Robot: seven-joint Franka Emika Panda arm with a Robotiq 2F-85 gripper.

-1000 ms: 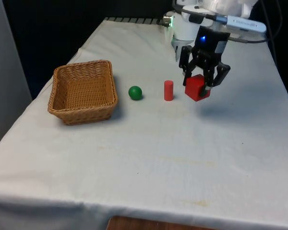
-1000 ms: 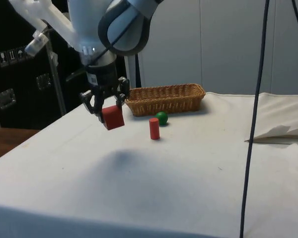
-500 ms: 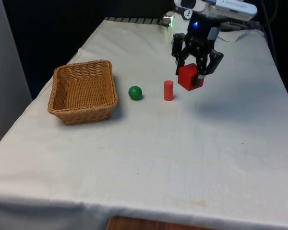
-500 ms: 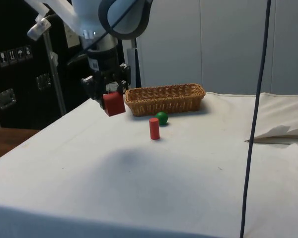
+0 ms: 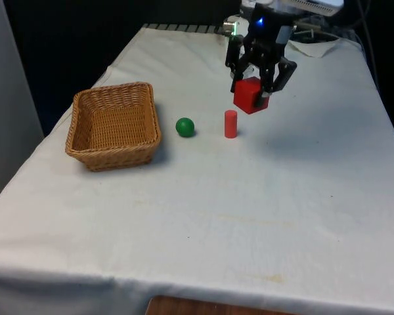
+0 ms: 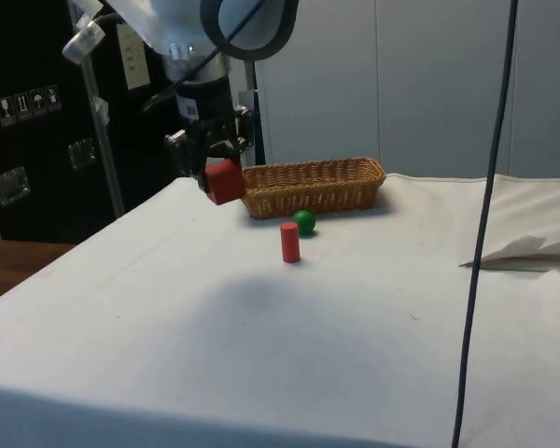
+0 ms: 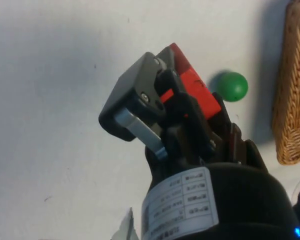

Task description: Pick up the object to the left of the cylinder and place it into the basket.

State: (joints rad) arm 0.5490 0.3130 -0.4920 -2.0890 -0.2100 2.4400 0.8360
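My gripper (image 5: pixel 252 90) is shut on a red cube (image 5: pixel 247 96) and holds it in the air, above and just in front of the red cylinder (image 5: pixel 230 123). The cylinder stands upright on the cloth. A green ball (image 5: pixel 184 126) lies to the front view's left of the cylinder, and the woven basket (image 5: pixel 113 125) sits further left, with nothing in it. From the side, the cube (image 6: pixel 224 181) hangs in my gripper (image 6: pixel 216 173) in front of the basket (image 6: pixel 310 186), with the cylinder (image 6: pixel 289 242) and ball (image 6: pixel 304 222) below. The wrist view shows the cube (image 7: pixel 194 92), the ball (image 7: pixel 232 86) and the basket's edge (image 7: pixel 289 90).
A crumpled white cloth (image 6: pixel 527 245) lies at the side view's right. A dark cable (image 6: pixel 482 224) hangs down in front of the side camera. The table's edges (image 5: pixel 26 164) drop off on both sides.
My gripper has risen with the red cube and moved towards the front view's left, from beside the cylinder's right to higher up, in front of it and still to its right. Ball, cylinder and basket have not moved.
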